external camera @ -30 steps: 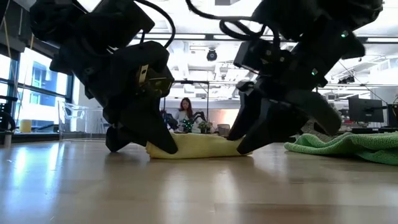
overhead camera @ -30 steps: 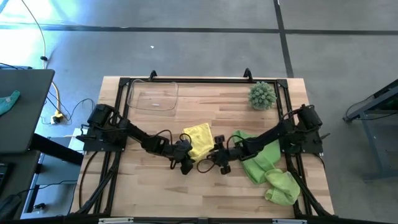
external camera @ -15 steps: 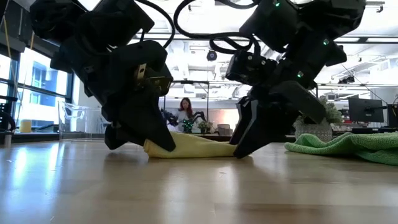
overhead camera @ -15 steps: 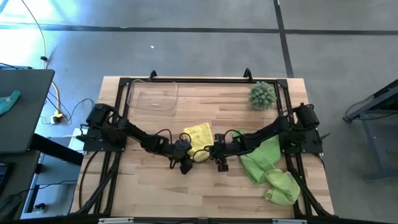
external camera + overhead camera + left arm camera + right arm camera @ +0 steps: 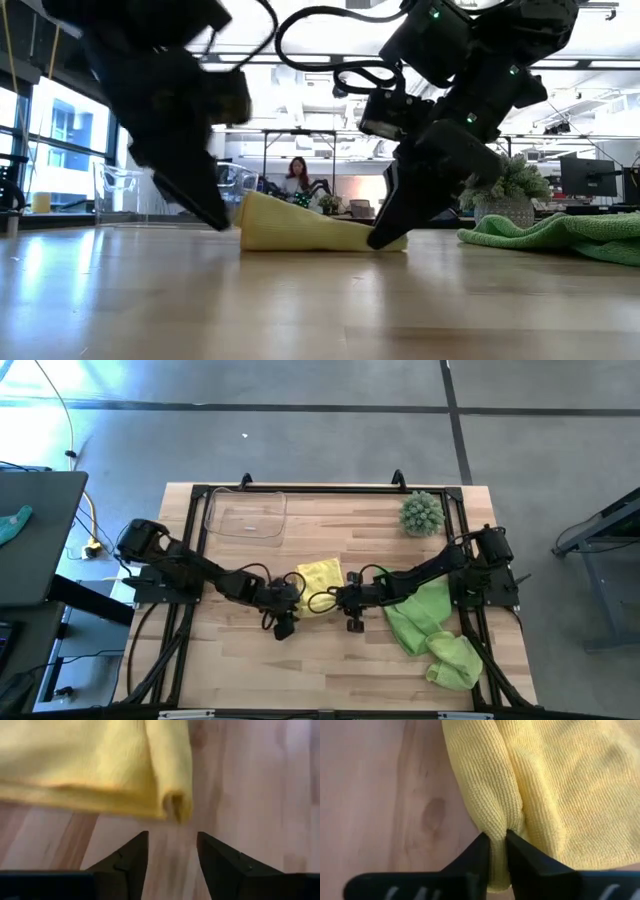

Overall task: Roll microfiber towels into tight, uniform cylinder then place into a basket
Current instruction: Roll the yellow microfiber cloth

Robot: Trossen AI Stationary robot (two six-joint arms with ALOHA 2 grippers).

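Right gripper (image 5: 494, 851) is pinching the rolled edge of the yellow towel (image 5: 318, 576) mid-desk, likely to keep the roll from unwinding. Left gripper (image 5: 171, 851) is sitting with fingers apart just off the towel's corner, holding nothing. Green towels (image 5: 425, 622) are lying toward the right edge; basket (image 5: 246, 513) is at the far left corner.

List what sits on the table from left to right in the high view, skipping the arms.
Basket → yellow towel → green towels. The spiky plant sits farther back, above the green towels, so its place in the order is unclear.
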